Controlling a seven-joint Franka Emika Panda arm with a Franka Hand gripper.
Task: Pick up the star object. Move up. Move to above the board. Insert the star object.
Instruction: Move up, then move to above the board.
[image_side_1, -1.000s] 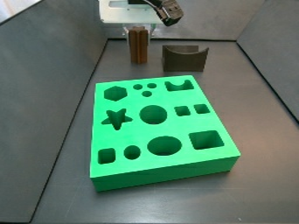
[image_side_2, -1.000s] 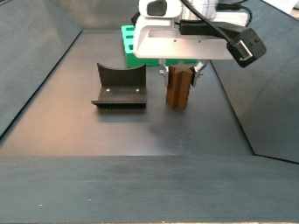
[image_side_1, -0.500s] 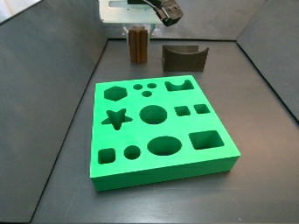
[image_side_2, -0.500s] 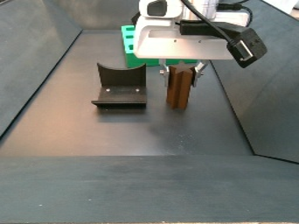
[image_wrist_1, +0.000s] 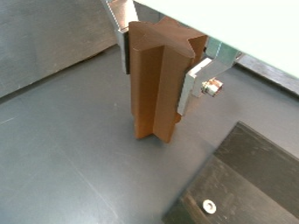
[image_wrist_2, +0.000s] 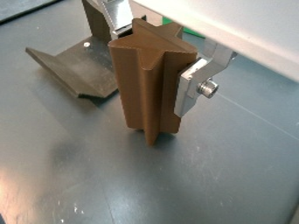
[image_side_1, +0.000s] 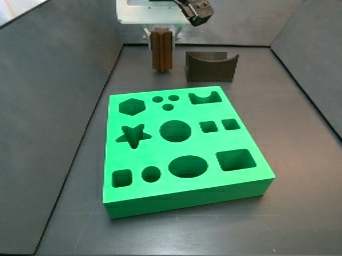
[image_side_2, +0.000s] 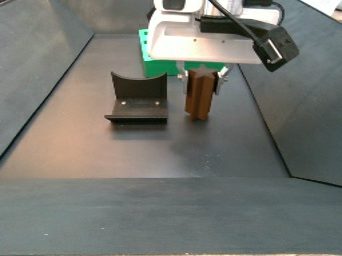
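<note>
The star object (image_side_1: 160, 50) is a tall brown fluted prism, upright at the far end of the floor. My gripper (image_side_1: 160, 36) is shut on it, with a silver finger (image_wrist_1: 193, 83) pressed on each side, as both wrist views show (image_wrist_2: 149, 96). In a side view the gripper (image_side_2: 201, 74) holds the star object (image_side_2: 201, 95) upright, with its base just about at the floor. The green board (image_side_1: 201, 190) lies in the middle of the floor, its star hole (image_side_1: 131, 135) near one long edge. The board's end also shows behind the gripper (image_side_2: 144, 45).
The dark fixture (image_side_1: 210, 66) stands beside the star object, a short gap away; it also shows in the side view (image_side_2: 136, 100) and in both wrist views (image_wrist_2: 70, 66) (image_wrist_1: 239, 184). Dark walls (image_side_1: 80, 90) enclose the floor on all sides.
The gripper and the star object have moved up slightly. The board and the fixture have not moved.
</note>
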